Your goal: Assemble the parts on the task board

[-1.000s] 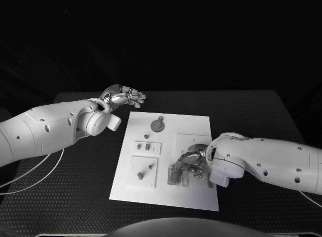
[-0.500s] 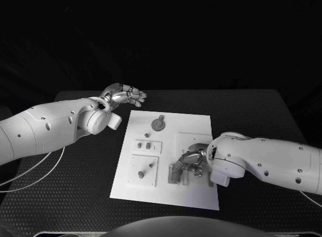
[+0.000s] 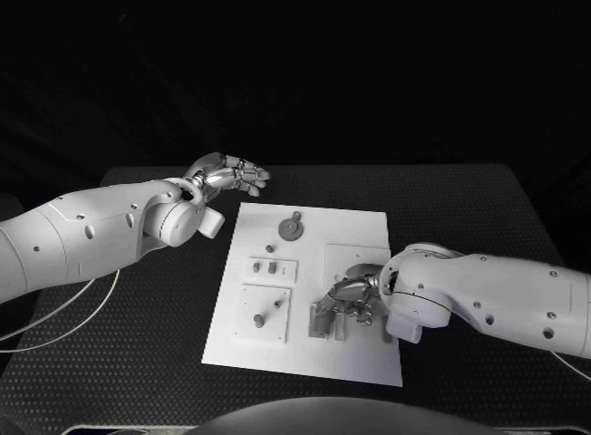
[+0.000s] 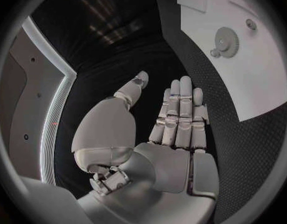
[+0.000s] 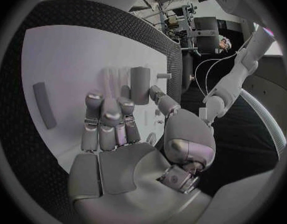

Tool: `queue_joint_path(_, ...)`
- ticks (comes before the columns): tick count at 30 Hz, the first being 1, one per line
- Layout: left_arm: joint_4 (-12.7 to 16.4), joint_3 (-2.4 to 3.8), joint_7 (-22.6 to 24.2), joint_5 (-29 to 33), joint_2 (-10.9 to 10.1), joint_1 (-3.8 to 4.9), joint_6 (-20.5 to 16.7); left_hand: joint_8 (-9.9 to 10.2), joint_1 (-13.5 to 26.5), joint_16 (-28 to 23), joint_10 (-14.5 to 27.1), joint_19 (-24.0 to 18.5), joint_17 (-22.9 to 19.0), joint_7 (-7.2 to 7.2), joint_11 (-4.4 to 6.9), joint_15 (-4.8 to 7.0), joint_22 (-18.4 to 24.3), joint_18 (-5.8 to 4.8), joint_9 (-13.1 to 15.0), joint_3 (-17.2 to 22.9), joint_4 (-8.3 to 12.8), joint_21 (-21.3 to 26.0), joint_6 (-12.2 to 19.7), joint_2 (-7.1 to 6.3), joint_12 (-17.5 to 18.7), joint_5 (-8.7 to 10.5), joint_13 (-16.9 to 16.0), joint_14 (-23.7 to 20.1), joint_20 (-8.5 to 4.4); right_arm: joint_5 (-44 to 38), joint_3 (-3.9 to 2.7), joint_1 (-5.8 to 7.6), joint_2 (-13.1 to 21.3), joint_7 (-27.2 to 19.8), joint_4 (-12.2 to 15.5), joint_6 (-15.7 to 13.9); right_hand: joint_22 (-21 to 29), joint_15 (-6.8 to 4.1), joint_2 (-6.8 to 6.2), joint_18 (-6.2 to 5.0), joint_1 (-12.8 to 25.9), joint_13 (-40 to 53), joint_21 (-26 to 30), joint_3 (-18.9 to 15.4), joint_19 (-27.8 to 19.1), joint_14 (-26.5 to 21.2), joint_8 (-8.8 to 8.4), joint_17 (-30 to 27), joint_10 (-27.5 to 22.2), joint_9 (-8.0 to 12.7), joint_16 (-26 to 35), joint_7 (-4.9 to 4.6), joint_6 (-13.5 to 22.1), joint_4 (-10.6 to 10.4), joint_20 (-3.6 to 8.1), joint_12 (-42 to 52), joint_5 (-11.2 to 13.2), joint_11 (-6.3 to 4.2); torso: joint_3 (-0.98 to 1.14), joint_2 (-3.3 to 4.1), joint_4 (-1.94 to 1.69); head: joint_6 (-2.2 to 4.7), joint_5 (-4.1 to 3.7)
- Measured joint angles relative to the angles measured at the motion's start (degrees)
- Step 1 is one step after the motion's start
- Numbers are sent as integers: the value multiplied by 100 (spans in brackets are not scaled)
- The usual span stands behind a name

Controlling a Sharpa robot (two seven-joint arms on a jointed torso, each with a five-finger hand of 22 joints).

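The white task board (image 3: 361, 231) lies mid-table. My right hand (image 3: 349, 299) is low over its near right part, fingers down at a grey cylinder part (image 3: 323, 321). In the right wrist view the cylinder (image 5: 140, 84) sits between the thumb tip and a fingertip (image 5: 126, 103), which seem to pinch its lower end. My left hand (image 3: 227, 174) hovers off the board's far left corner; its fingers (image 4: 180, 112) are straight and hold nothing. A grey gear (image 3: 290, 229) lies at the board's far end, and the left wrist view shows the gear (image 4: 225, 42) too.
Small inset plates with parts sit on the board's left half: one with two short pieces (image 3: 271, 268), one with a peg (image 3: 257, 320) and a thin rod. A small knob (image 3: 269, 250) stands between them and the gear. A grey bar (image 5: 44, 112) lies near my right hand.
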State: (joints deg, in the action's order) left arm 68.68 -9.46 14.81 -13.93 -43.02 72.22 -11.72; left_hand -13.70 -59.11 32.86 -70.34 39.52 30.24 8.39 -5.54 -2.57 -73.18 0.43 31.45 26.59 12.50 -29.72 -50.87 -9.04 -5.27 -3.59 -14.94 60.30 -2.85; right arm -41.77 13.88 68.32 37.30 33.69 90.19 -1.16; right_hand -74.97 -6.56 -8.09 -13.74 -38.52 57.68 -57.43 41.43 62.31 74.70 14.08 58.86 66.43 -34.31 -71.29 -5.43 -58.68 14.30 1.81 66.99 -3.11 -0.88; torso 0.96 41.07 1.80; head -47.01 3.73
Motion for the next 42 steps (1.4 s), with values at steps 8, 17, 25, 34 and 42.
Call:
queue_joint_path(8,-1,0,-1,0,1,0,0,0,0,0,0,0,6,0,0,0,0,0,-5,0,0,0,0,0,0,0,0,0,0,-58,-6,0,-1,-11,4,51,1,-5,-327,-6,280,24,2,-123,-20,-22,-80,18,-82,0,34,-48,110,-167,-20,0,0,37,-1,-1,0,-2,4)
queue_joint_path(17,-5,0,-3,0,7,0,0,0,0,0,0,0,12,0,0,0,-4,0,-5,0,0,0,0,0,0,0,0,0,0,-159,-12,2,1,-24,16,115,2,-7,-353,-10,306,41,2,-183,-73,-44,-83,33,-132,9,35,-60,164,-165,-25,0,0,47,0,-1,0,-15,14)
queue_joint_path(25,-10,0,-4,0,12,0,1,0,0,0,0,0,12,0,0,0,-4,0,-4,-15,-15,0,0,0,0,0,0,0,0,-230,-11,-3,23,-58,41,110,2,-6,-321,-12,274,47,2,-198,-73,-44,-83,42,-132,13,34,-51,173,-150,-25,0,0,47,4,-1,2,-20,23)
queue_joint_path(34,-36,-1,-5,0,14,-1,3,0,0,0,0,0,17,0,0,0,-9,0,-4,-15,-15,0,0,0,-12,0,-1,0,0,-485,33,-27,299,-444,224,26,3,-5,-471,-16,123,60,2,-216,-73,-44,-83,51,-133,-8,38,-45,188,-132,-26,0,0,46,6,-1,2,10,19)
queue_joint_path(42,-54,-1,-5,0,20,-1,4,-23,0,0,0,0,23,0,0,0,-14,0,-9,-15,-15,0,0,0,-22,0,-1,0,0,-897,24,164,459,-1045,331,-246,6,27,-587,-16,-204,66,20,-259,-75,-76,-131,58,-176,-7,102,-65,288,-50,-28,0,0,89,7,-3,1,65,24)
